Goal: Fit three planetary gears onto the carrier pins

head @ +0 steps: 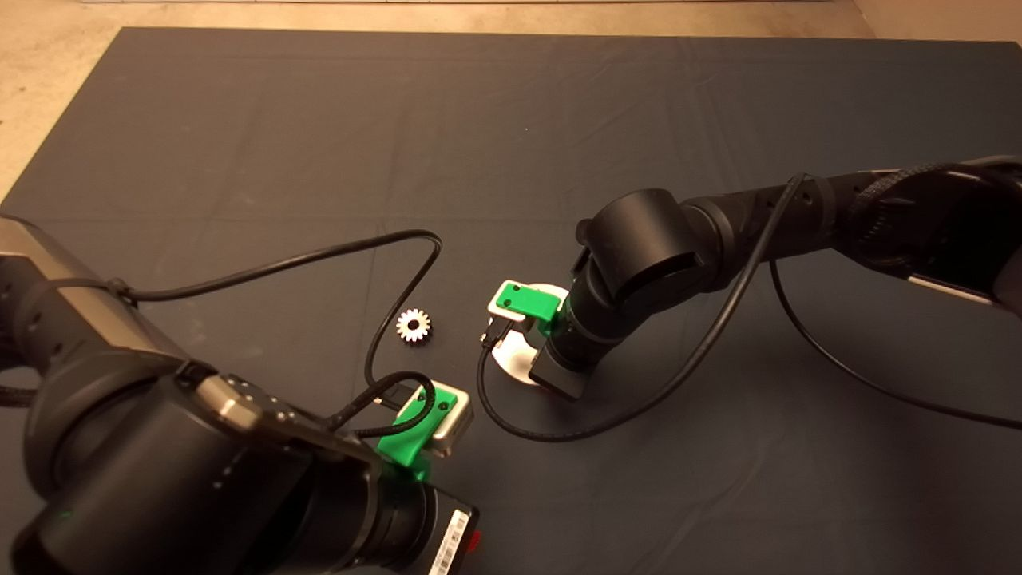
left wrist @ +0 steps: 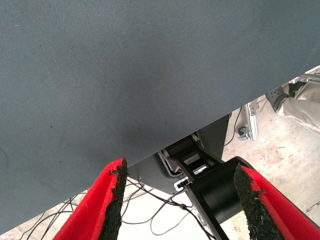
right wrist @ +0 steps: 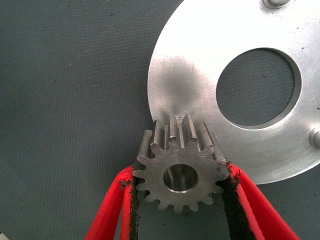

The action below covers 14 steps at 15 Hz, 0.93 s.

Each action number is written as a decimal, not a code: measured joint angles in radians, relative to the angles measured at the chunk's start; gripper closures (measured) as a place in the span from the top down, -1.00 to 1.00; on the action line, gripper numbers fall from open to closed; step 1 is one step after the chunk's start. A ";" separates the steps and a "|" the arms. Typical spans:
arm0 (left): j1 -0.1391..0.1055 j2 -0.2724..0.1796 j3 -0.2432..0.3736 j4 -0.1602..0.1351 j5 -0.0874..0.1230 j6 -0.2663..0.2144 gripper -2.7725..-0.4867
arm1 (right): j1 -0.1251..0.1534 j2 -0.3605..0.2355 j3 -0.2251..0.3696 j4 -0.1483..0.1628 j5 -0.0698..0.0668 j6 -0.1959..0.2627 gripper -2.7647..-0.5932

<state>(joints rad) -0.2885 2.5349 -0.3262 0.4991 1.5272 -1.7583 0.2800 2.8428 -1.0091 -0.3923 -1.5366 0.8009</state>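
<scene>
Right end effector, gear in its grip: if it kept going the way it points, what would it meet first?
Most likely the metal disc: the right end effector holds a gear at the disc's rim, with no pin showing through the gear's hole. How far above the disc it is remains unclear.

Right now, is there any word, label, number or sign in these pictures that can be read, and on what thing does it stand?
No text can be read.
White barcode label on the left arm's wrist: print too small to read.
Gear, disc, mat: no marks.
</scene>
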 joint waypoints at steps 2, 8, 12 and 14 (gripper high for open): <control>0.000 0.000 0.000 0.000 0.000 0.000 -0.14 | 0.000 0.000 -0.002 -0.001 0.000 0.000 -0.69; 0.000 0.000 0.000 0.000 0.000 0.000 -0.14 | 0.000 0.000 -0.005 -0.003 0.001 0.000 -0.70; 0.000 0.000 0.000 0.000 0.000 -0.002 -0.14 | 0.000 0.000 -0.005 -0.003 0.001 0.000 -0.70; 0.000 0.001 0.000 0.000 0.000 -0.003 -0.14 | 0.000 0.000 -0.005 -0.003 0.001 0.000 -0.70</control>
<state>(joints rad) -0.2885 2.5356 -0.3262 0.4991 1.5272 -1.7611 0.2800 2.8426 -1.0138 -0.3957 -1.5355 0.8009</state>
